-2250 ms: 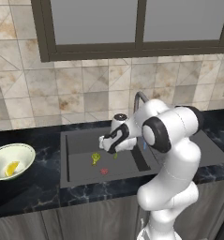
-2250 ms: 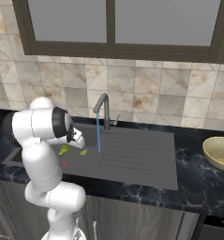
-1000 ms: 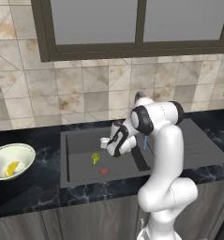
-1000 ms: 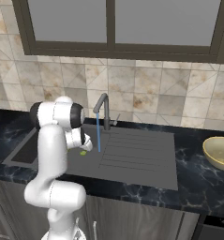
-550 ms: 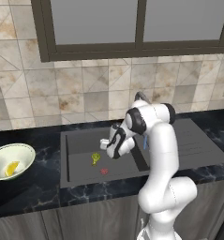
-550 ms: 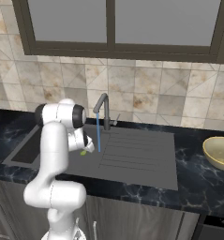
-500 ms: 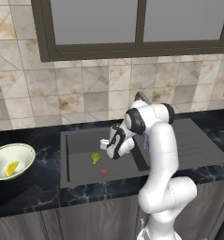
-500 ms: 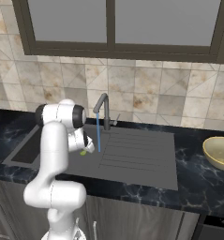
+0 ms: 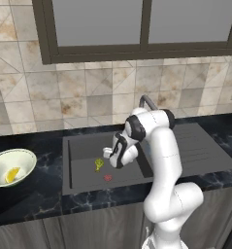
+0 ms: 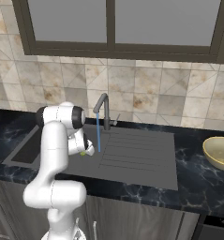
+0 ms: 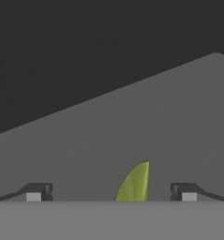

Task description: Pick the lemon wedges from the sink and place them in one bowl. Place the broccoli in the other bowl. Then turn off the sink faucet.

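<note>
hand view: claw (image 11: pixel 111 197) released, lemon wedge (image 11: pixel 133 183) between fingertips, on sink (image 11: pixel 132 122) floor.

— Where's the arm?

— Bent over at the elbow, forearm angled down, the gripper (image 9: pixel 107 152) held low.

— And the jaws?

— Spread wide apart (both dark fingertips (image 11: pixel 38 191) stand clear at either side), nothing clamped.

Sink (image 9: pixel 83 146) is dark grey with a tiny red spot (image 9: pixel 107 178) on the floor. Broccoli (image 9: pixel 98 164) is yellow-green, and so is the lemon wedge (image 11: pixel 134 183). Bowl (image 9: pixel 10 167) is cream-white, pale green inside, holding a yellow wedge (image 9: pixel 11 175). Counter (image 9: pixel 30 204) is black marble with pale veins, water stream (image 10: pixel 98 133) is blue.
</note>
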Tool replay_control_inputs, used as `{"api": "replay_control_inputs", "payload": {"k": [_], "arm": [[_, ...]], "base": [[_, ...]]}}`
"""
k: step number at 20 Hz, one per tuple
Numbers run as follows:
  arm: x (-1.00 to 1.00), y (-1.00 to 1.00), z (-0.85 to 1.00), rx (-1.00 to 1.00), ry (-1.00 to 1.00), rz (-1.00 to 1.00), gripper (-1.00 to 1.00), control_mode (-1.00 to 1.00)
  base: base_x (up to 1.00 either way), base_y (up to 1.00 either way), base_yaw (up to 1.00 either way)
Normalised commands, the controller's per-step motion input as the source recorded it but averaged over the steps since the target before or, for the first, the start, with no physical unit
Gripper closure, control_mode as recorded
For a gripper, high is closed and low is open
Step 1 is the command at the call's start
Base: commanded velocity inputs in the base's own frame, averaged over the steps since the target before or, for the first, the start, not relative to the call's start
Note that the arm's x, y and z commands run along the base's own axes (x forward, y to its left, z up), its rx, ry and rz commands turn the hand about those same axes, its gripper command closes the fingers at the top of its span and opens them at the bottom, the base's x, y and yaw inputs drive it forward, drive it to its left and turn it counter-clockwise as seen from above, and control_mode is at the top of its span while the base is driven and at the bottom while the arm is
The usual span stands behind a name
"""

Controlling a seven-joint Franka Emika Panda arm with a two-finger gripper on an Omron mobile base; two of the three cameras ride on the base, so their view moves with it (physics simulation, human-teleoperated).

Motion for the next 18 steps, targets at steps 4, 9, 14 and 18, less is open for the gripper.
{"api": "replay_control_inputs", "payload": {"k": [4,9,14,18], "arm": [[0.1,0.0,-0.26,0.0,0.0,0.0,-1.0,-1.0],[0.09,0.0,-0.34,0.0,0.0,0.0,1.0,-1.0],[0.0,-0.02,-0.16,0.0,0.0,0.0,1.0,-1.0],[0.0,-0.01,-0.02,0.0,0.0,0.0,1.0,-1.0]], "base": [[0.0,0.0,0.0],[0.0,0.0,0.0],[0.0,0.0,0.0],[0.0,0.0,0.0]]}}
